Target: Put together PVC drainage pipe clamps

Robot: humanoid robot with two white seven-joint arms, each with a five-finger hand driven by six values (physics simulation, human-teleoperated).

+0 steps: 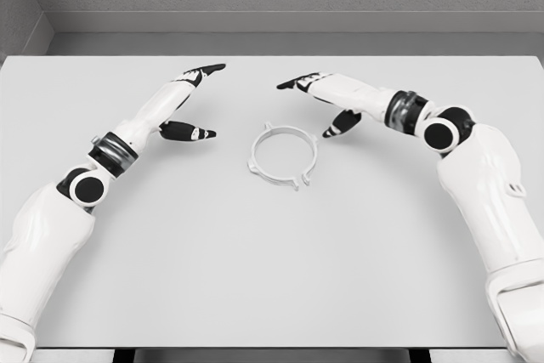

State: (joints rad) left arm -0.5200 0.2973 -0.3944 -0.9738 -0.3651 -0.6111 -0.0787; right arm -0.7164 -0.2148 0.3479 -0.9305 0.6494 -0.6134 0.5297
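Observation:
A white ring-shaped pipe clamp (283, 156) with small tabs on its rim lies flat near the middle of the white table (255, 278). My left hand (194, 101) hovers to the clamp's left, fingers spread and holding nothing. On the other side, my right hand (323, 104) hangs just above and right of the ring, its thumb close to the ring's upper right edge, fingers extended and empty. Neither hand touches the clamp.
The table's far edge lies short of a grey wall at the top of the view. Its front edge runs along the bottom, with both forearms reaching in over the sides.

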